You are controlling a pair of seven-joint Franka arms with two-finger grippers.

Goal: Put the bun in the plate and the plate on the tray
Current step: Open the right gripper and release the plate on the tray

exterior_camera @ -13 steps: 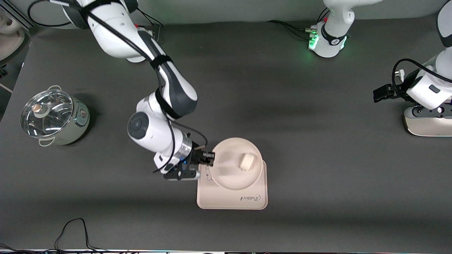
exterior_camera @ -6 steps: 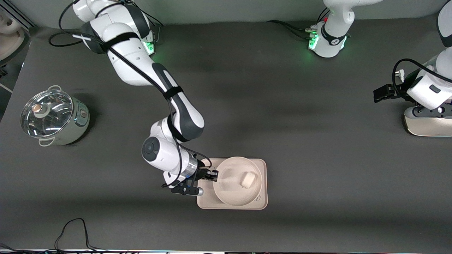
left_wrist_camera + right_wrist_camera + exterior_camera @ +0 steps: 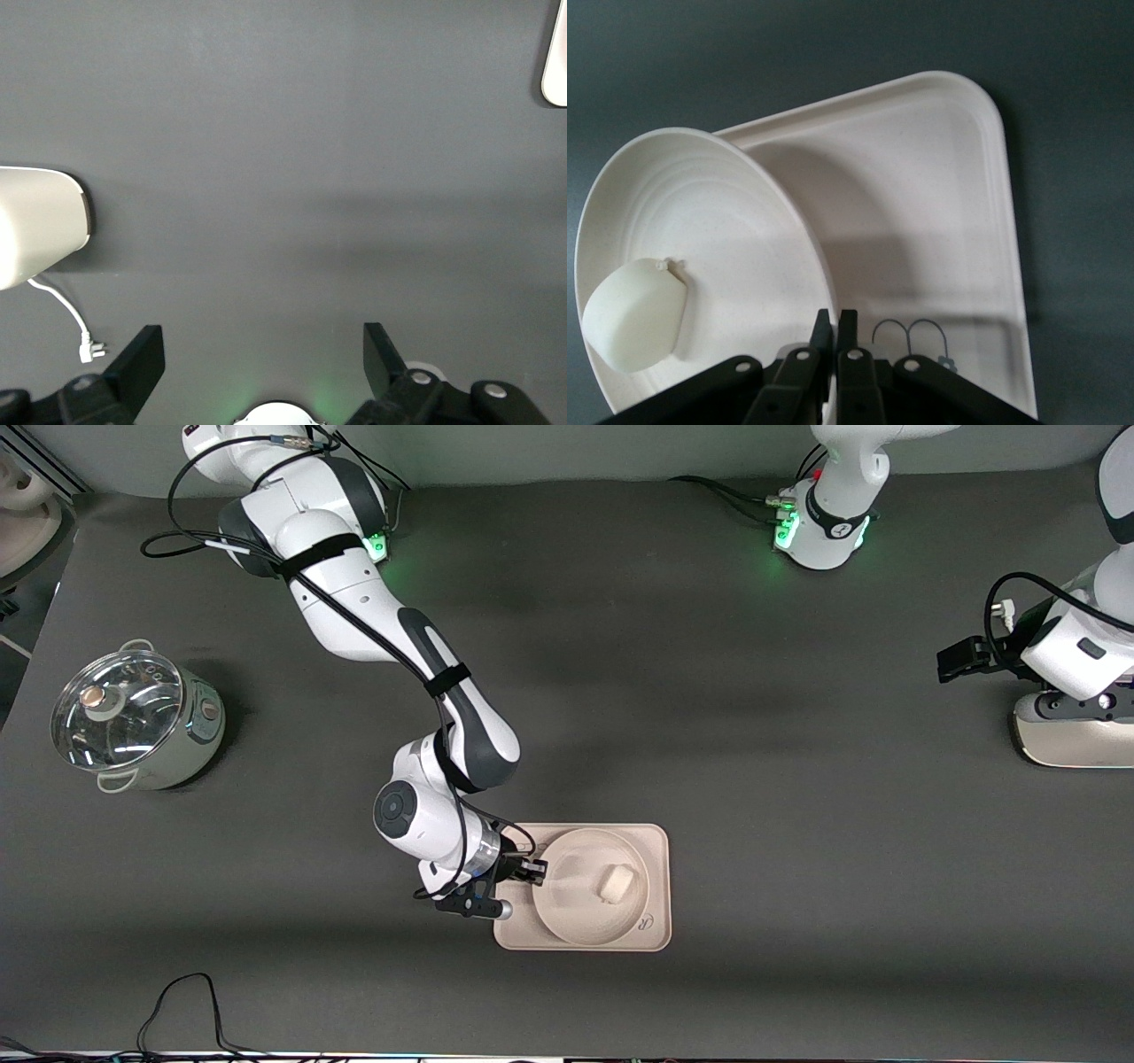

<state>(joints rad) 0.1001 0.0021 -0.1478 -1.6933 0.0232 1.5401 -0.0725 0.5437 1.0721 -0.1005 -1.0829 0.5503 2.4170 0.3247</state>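
Observation:
The white bun [image 3: 617, 881] lies in the round cream plate [image 3: 576, 921]. The plate sits in the cream rectangular tray [image 3: 651, 841], near the front camera at mid table. My right gripper [image 3: 534, 871] is shut on the plate's rim at the side toward the right arm's end. In the right wrist view the fingers [image 3: 847, 332] pinch the rim of the plate [image 3: 726, 212], with the bun [image 3: 633, 314] in it and the tray [image 3: 939, 195] underneath. My left gripper [image 3: 263, 354] is open and empty, waiting over bare table at the left arm's end.
A lidded pot [image 3: 133, 722] stands at the right arm's end of the table. A cream device [image 3: 1072, 740] sits under the left arm's hand, with a white plug cable [image 3: 71, 323] in the left wrist view. Cables trail along the table edge nearest the front camera.
My right gripper brought the plate with the bun toward the front camera and down. The plate, earlier tilted over the tray's edge, now sits within the tray. The left arm has not moved.

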